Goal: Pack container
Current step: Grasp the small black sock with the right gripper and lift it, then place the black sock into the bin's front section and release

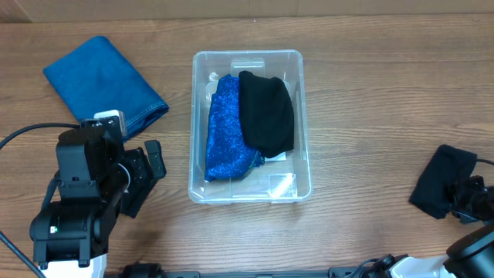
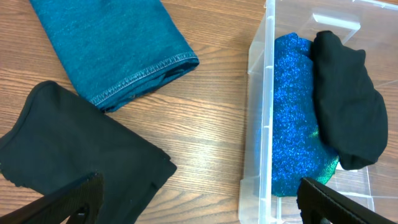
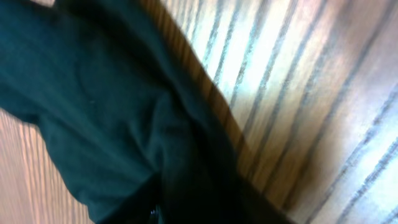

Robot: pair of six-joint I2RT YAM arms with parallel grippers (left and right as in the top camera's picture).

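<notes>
The clear container (image 1: 198, 123) stands mid-table, holding a sparkly blue cloth (image 1: 224, 131) and a black cloth (image 1: 268, 112) side by side. Both also show in the left wrist view, the container (image 2: 258, 93) at the right with the blue cloth (image 2: 292, 106) and the black one (image 2: 348, 106). My left gripper (image 1: 147, 176) is open and empty left of the container (image 2: 199, 208); a black cloth (image 2: 74, 155) lies under its left finger. A teal cloth (image 1: 104, 81) lies at the far left (image 2: 118, 43). My right gripper (image 1: 467, 197) is closing on another black cloth (image 1: 440, 181), which covers the left part of the blurred right wrist view (image 3: 112, 106).
The wooden table (image 1: 363, 93) carries everything. The left arm's body (image 1: 77, 201) fills the front left corner. A cable (image 1: 23, 133) runs along the left edge. A white label (image 1: 279, 184) shows on the container's bottom at its near end.
</notes>
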